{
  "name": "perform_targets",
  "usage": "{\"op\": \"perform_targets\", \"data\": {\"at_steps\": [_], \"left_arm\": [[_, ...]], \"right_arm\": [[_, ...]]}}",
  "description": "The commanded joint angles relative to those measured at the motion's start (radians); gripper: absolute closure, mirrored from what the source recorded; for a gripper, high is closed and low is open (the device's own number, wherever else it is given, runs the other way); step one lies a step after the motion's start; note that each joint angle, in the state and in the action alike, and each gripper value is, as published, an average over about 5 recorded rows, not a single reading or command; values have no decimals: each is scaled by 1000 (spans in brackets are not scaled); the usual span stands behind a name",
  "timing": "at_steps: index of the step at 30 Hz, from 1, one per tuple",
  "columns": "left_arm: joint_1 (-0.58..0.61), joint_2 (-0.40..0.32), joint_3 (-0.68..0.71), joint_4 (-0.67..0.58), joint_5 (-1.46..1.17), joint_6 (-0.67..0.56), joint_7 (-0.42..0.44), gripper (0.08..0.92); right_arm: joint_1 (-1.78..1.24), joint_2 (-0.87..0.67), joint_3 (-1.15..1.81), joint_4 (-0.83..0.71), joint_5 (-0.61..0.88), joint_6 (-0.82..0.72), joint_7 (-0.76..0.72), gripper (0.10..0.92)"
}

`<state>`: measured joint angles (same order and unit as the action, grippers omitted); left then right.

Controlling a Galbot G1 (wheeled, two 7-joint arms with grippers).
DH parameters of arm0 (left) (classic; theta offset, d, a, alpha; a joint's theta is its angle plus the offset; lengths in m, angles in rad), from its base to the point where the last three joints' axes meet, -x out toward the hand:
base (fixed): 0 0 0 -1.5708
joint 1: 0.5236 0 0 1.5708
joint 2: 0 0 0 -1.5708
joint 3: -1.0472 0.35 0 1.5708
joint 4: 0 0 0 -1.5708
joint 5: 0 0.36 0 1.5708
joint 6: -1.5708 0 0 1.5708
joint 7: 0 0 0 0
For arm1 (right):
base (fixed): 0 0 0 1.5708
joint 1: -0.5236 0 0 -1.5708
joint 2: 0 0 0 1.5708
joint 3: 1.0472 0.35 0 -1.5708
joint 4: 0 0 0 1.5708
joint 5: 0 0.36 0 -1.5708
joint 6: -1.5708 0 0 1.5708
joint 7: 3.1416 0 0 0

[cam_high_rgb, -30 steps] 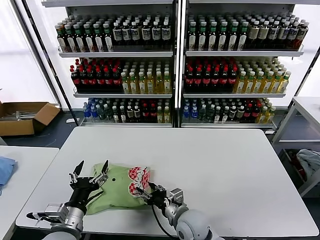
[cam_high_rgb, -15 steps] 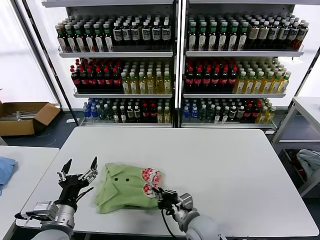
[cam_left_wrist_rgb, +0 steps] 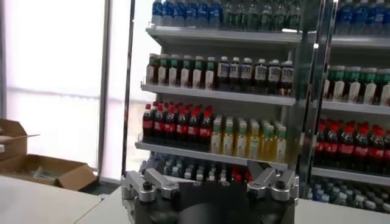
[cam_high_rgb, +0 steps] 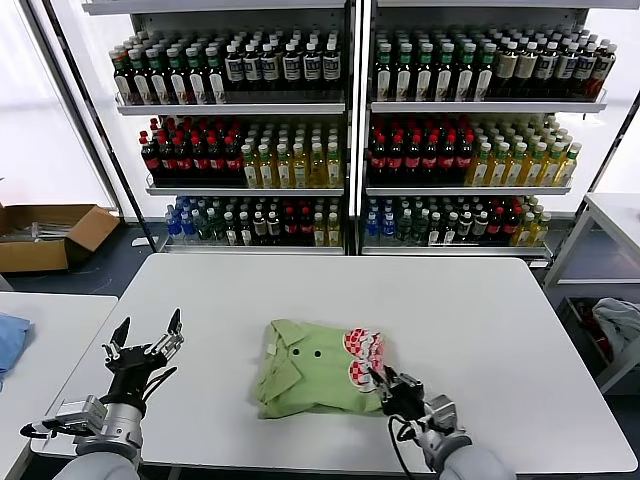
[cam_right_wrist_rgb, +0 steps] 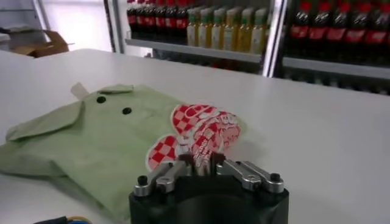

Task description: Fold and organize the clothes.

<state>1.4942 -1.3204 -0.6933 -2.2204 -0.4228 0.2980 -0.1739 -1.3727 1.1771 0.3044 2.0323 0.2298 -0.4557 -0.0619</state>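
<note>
The light green polo shirt (cam_high_rgb: 310, 380) lies folded on the white table (cam_high_rgb: 480, 310), collar buttons up, its red-and-white checkered logo (cam_high_rgb: 362, 358) bunched at the right edge. My right gripper (cam_high_rgb: 386, 382) sits at that edge, shut on the logo fabric. In the right wrist view the shirt (cam_right_wrist_rgb: 103, 134) spreads ahead of the right gripper (cam_right_wrist_rgb: 201, 159), with cloth pinched between its fingers. My left gripper (cam_high_rgb: 146, 336) hovers open over the table's front left, well apart from the shirt. In the left wrist view the left gripper (cam_left_wrist_rgb: 209, 179) holds nothing and faces the shelves.
Shelves of bottles (cam_high_rgb: 350, 150) stand behind the table. A cardboard box (cam_high_rgb: 50, 235) sits on the floor at the left. A side table at the left carries a blue cloth (cam_high_rgb: 10, 340). At the far right lies a grey-blue cloth (cam_high_rgb: 615, 325).
The right gripper has drawn the shirt to the right, toward the table's middle. The left gripper has let the shirt go and drawn back to the left, still open.
</note>
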Motion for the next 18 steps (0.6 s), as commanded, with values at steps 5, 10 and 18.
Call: {"op": "perform_targets", "data": {"at_steps": [5, 10, 18], "left_arm": [[15, -4, -10, -33, -25, 8, -21, 177], [24, -9, -18, -48, -25, 0, -33, 177], [54, -22, -38, -78, -37, -5, -30, 177]], "right_arm": [[-9, 21, 48, 45, 17, 171, -23, 555], [86, 82, -62, -73, 43, 102, -64, 408], [64, 64, -97, -134, 23, -2, -104, 216]]}}
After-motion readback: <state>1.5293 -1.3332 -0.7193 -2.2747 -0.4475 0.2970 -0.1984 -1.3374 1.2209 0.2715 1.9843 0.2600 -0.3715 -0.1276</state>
